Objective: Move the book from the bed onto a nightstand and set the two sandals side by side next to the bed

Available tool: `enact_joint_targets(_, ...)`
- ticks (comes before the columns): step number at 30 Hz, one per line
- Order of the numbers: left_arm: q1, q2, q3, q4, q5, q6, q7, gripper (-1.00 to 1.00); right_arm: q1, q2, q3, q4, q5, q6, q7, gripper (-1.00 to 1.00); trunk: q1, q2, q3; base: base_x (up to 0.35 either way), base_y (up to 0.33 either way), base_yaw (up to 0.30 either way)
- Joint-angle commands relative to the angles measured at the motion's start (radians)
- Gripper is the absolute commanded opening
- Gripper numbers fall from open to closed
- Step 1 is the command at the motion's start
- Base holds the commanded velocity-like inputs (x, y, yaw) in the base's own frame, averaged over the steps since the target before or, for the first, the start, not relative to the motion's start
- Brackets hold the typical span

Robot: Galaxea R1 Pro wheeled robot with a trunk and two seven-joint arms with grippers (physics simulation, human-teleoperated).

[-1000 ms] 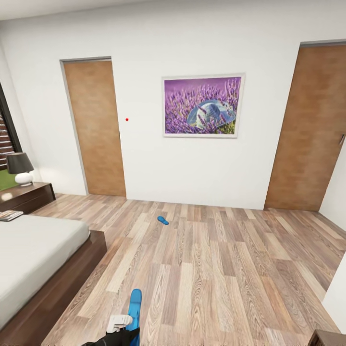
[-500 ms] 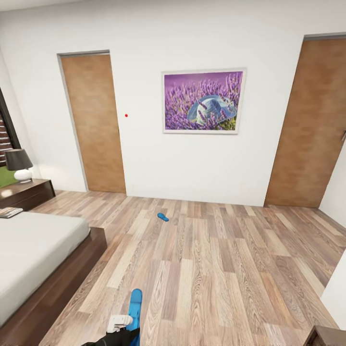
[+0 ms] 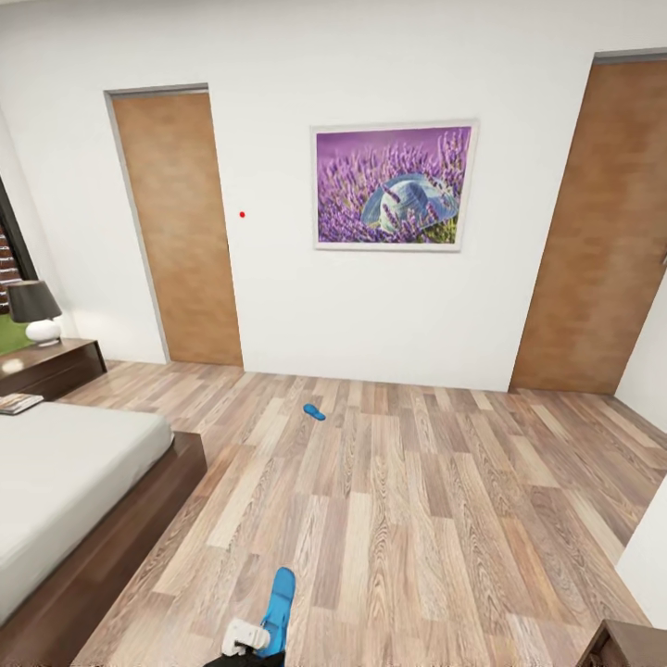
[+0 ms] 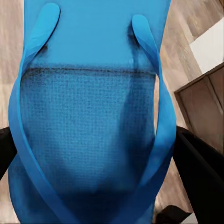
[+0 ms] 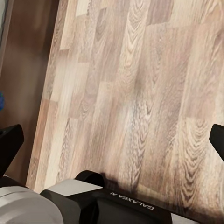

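Two sandals to account for, one book. Far left in the head view: nightstand (image 3: 51, 366) against the wall with a dark-shaded lamp (image 3: 35, 310) on top. The book (image 3: 18, 402) lies near it at the far corner of the bed (image 3: 74, 463); whether it rests on mattress or stand I cannot tell from this angle.

Low centre: left gripper (image 3: 252, 637) carries one sandal (image 3: 276, 600), heel pointing forward. In the left wrist view the sandal (image 4: 93, 116) sits between the black fingers (image 4: 198, 172), jaws clamped on its toe end, straps facing the camera. The second sandal (image 3: 314, 411) lies on the plank floor (image 3: 445, 500), well apart from the bed, nearer the far wall below the lavender picture (image 3: 392, 185). Two tan doors flank that wall.

Right gripper (image 5: 109, 140): fingertips show at opposite edges of the right wrist view, so jaws wide, nothing held, bare planks beneath.

Step in hand, as I judge it: drive to the loose sandal while carrying the first. Best done by approaching straight, stopping with it within the free right arm's reach, and keeping the held sandal level so the pair can be set down side by side next to the bed frame.

Against the earlier pictures: doors and picture sit higher and larger in view, and the gripper with its sandal shows further right; the camera has advanced, the floor sandal has not moved.
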Motion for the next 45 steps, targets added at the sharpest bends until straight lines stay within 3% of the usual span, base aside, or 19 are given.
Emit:
enact_joint_targets(1,-0.001,0.001,-0.010,0.003,0.010,-0.012,0.065,-1.00,0.000,0.001,-0.001,-0.001,-0.008,0.009,0.002,1.00,0.000,-0.001,-0.003,0.000,0.000,0.000)
enact_joint_targets(4,-0.001,-0.001,-0.014,0.009,0.010,-0.049,0.269,-1.00,0.000,0.001,-0.001,-0.001,-0.008,0.009,0.002,1.00,0.000,-0.001,-0.007,0.000,0.000,0.000)
enact_joint_targets(6,-0.001,-0.013,-0.014,0.013,0.011,-0.076,0.352,-1.00,0.000,0.001,-0.001,-0.001,-0.008,0.009,0.002,1.00,0.000,-0.001,-0.010,0.000,0.000,0.000)
enact_joint_targets(12,-0.001,-0.027,-0.014,0.013,0.012,-0.087,0.387,-1.00,0.000,0.000,-0.001,-0.001,-0.008,0.009,0.002,1.00,0.000,-0.001,-0.020,0.000,0.000,0.000)
enact_joint_targets(16,-0.001,-0.028,-0.013,0.013,0.013,-0.088,0.352,-1.00,0.000,0.000,-0.001,-0.001,-0.009,0.009,0.003,1.00,0.000,-0.001,-0.026,0.000,0.000,0.000)
enact_joint_targets(20,-0.001,-0.025,-0.012,0.015,0.013,-0.090,0.188,-1.00,0.000,0.000,-0.001,-0.001,-0.009,0.009,0.007,1.00,0.000,-0.001,-0.033,0.000,0.000,0.000)
enact_joint_targets(23,-0.001,-0.024,-0.011,0.018,0.014,-0.091,0.137,-1.00,0.000,0.000,-0.001,-0.001,-0.009,0.009,0.007,1.00,0.000,-0.001,-0.037,0.000,0.000,0.000)
enact_joint_targets(45,-0.001,-0.027,-0.011,0.029,0.017,-0.093,0.121,-1.00,0.000,0.001,-0.006,0.029,-0.014,-0.024,0.002,1.00,0.000,-0.001,-0.066,0.000,0.000,0.000)
